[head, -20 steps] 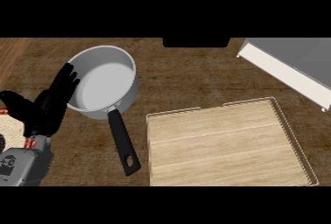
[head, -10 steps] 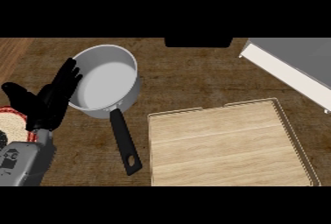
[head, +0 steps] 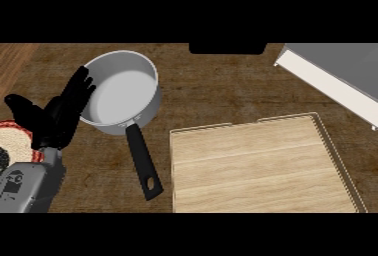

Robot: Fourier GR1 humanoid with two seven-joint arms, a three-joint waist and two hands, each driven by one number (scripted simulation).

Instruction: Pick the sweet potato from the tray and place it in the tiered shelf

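The left hand (head: 55,117) shows at about nine o'clock, by the left edge. Its fingers are straight and point up, and it holds nothing. Its fingertips lie over the rim of a grey pot (head: 122,92) at about eleven o'clock. The pot's black handle (head: 142,162) points down toward six o'clock. The wooden tray (head: 255,167) sits at about four o'clock. The sweet potato cannot be seen anywhere. The white shelf (head: 332,75) is at two o'clock.
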